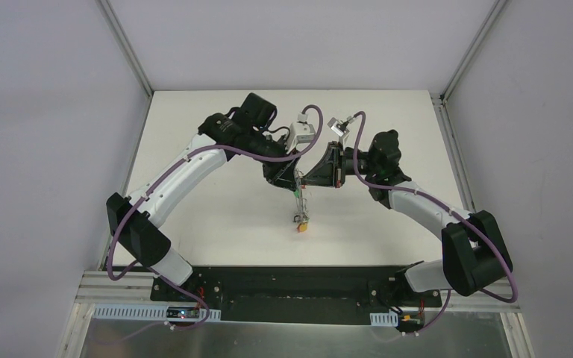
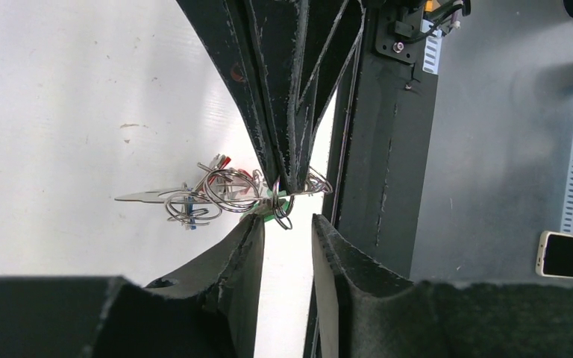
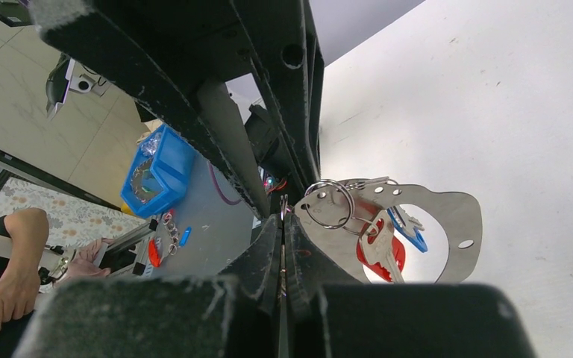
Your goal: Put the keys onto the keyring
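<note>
Close the left claw (image 2: 289, 221) squarely on the green key (image 2: 274, 213) — right claw (image 3: 283, 220) steady, no tugging.
The left claw is partly open and grips nothing, the green key just off its tips. The right claw is pinched tight, seemingly on the keyring (image 3: 466, 216), where red and blue keys (image 3: 379, 246) hang — all held over the table (image 1: 216, 201).

A robotics lab: white-panelled test cell (image 1: 45, 112), aluminium frame rails (image 1: 127, 45), blue parts bin (image 3: 157, 175).
</note>
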{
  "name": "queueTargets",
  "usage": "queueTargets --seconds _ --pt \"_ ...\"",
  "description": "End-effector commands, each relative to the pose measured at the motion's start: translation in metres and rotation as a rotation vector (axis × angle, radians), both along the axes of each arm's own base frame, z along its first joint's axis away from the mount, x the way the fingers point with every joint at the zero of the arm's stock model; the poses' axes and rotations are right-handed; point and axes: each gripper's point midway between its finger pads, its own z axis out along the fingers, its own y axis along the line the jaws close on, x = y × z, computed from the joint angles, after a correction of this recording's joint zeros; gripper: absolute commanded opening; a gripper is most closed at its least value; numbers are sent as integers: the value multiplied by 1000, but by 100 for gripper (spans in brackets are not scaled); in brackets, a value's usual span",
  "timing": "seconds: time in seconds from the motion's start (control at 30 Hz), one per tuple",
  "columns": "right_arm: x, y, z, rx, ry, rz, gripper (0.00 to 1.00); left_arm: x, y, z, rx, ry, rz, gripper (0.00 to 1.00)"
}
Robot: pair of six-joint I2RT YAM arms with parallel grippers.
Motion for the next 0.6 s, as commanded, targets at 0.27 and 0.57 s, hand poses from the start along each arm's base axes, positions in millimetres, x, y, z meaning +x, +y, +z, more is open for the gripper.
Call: queueTargets --seconds 0.27,0.57 --pt "8 0 19 45 -79 -20 0 -7 -11 -6 -26 21 -51 1" --pt "14 0 18 41 -60 -57 0 -7 -14 -9 -9 25 -33 0"
